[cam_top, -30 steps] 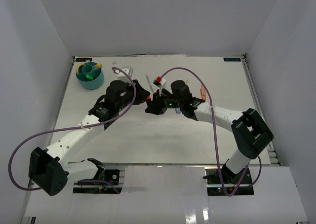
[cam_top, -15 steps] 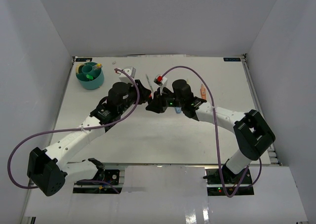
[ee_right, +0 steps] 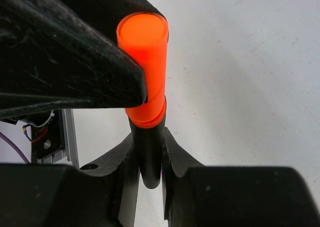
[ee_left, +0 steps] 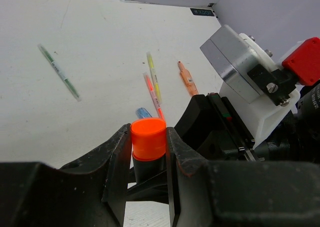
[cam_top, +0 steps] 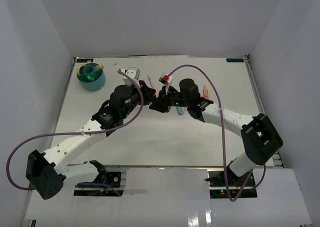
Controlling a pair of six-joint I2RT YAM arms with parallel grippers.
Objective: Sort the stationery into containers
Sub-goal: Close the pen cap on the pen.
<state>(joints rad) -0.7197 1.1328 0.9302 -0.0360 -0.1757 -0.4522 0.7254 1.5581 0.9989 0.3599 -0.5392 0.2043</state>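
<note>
An orange-black highlighter hangs above the table between my two grippers. My left gripper is shut on its orange cap. My right gripper is shut on its black body. In the top view the two grippers meet at mid-table, left and right. The teal container stands at the far left corner with a few items inside. Loose stationery lies on the table: a green pen, a yellow pen, an orange pen, a blue highlighter and a small orange piece.
A white object lies near the far edge, left of centre. The purple cables loop over both arms. White walls enclose the table on three sides. The blue highlighter lies just below the right wrist.
Both grippers have drifted together a little toward the far right, still joined on the highlighter. Their grips look unchanged.
</note>
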